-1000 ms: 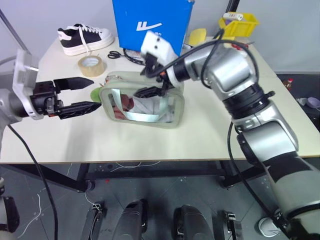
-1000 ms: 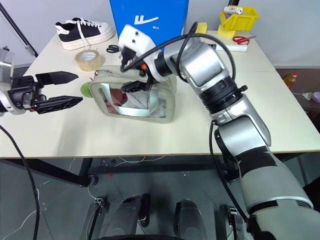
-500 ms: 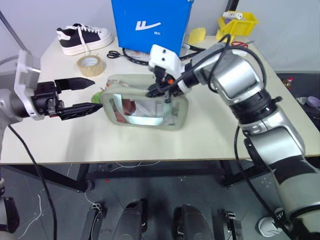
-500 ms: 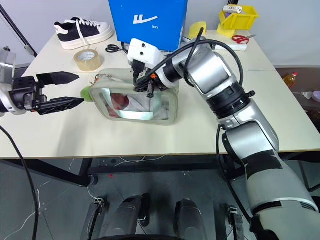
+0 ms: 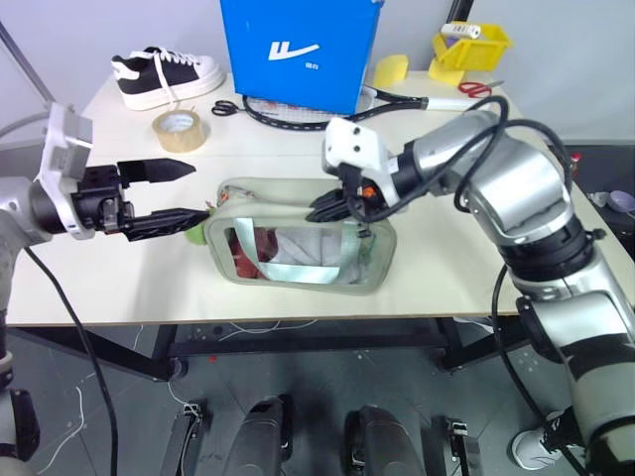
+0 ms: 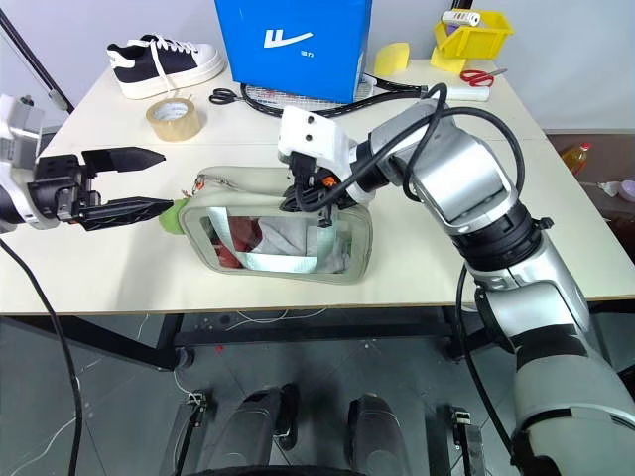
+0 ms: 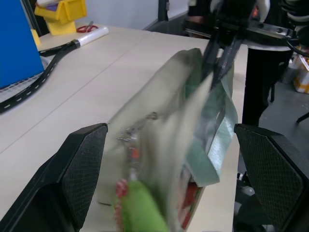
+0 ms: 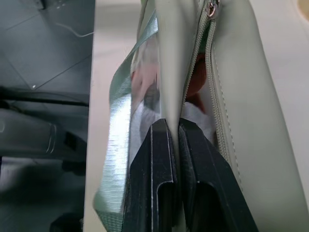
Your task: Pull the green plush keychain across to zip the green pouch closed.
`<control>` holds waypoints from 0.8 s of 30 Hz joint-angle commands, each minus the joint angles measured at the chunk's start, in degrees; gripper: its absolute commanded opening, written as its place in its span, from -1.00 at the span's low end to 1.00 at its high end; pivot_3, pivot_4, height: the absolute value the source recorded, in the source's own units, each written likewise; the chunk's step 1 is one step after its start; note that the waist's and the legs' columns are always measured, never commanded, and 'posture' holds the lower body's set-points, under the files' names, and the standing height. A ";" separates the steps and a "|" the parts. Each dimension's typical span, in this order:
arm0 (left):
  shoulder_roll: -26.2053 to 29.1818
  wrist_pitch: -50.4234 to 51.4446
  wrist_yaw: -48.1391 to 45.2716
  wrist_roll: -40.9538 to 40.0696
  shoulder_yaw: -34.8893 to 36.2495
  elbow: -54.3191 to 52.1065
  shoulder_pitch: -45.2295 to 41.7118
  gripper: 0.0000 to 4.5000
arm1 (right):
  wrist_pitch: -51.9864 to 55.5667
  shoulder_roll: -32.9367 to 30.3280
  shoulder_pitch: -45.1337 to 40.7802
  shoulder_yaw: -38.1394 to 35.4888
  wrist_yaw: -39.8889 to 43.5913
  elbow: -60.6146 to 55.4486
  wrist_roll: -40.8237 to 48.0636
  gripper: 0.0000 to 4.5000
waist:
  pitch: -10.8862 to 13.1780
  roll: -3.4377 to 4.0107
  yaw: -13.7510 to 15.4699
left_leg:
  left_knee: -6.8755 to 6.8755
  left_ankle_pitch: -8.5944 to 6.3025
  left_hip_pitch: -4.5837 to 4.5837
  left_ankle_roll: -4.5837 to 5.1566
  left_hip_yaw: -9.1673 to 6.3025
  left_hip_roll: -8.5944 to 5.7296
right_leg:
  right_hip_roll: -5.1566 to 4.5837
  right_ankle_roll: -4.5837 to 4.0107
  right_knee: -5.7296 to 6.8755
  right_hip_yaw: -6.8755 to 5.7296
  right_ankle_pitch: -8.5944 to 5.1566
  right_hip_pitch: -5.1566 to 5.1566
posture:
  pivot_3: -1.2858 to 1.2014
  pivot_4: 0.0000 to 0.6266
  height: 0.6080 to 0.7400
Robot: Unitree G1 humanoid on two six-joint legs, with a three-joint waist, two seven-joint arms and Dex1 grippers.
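Since the earlier frame my right gripper [image 5: 329, 206] has clamped down on the top edge of the green pouch [image 5: 298, 243] and dragged the whole bag toward the lower middle of the head view, so it now sits closer to the front edge of the table [image 5: 417, 288] than it did a second ago. Right wrist view backs that up: both black fingers [image 8: 157, 179] are pressed together with a fold of the pouch's sage fabric pinched between them, right next to the open zipper line. My left gripper [image 5: 193, 193] hasn't really budged, it's parked at the left of the frame with its fingers spread wide, holding nothing, tips just at the pouch's left end. The green plush keychain [image 6: 175, 213] pokes out at that same left end of the pouch, just beside my lower left finger, and shows up as a lime blur low in the left wrist view [image 7: 140, 212]. So my read: the bag got pulled into reach and is being held steady, and the zip itself still isn't closed. Next thing is probably closing the left fingers on the plush and hauling it across toward the right end. Behind all that sit the tape roll [image 5: 180, 130], the sneaker [image 5: 167, 75] and the blue box [image 5: 298, 50], well clear of the action.
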 commanded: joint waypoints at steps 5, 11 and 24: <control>0.54 -1.49 -1.27 0.60 -0.69 0.53 -2.61 1.00 | 0.16 -3.84 1.01 -6.93 -0.76 -4.06 2.68 0.31 | 0.00 0.00 -0.07 | -0.01 0.00 0.03 0.00 -0.01 0.00 | -0.01 0.00 -0.01 0.00 0.00 0.03 | 0.03 -0.52 0.50; 1.79 -2.06 -2.19 2.32 -0.92 0.69 0.43 1.00 | 3.24 -11.69 7.47 -12.85 -0.19 -12.48 7.06 0.97 | 0.00 0.00 -0.03 | -0.02 0.00 0.04 0.01 -0.01 0.01 | -0.05 0.00 -0.10 0.00 0.00 0.09 | 0.03 -0.52 0.50; 1.87 -7.17 -1.91 9.72 -3.68 5.13 4.73 1.00 | 3.78 -13.65 14.58 -11.53 -5.68 -14.45 6.70 -0.98 | 0.01 0.01 -0.03 | -0.07 -0.03 0.15 0.02 -0.01 0.08 | -0.11 -0.01 -0.23 0.08 0.00 0.20 | 0.03 -0.52 0.50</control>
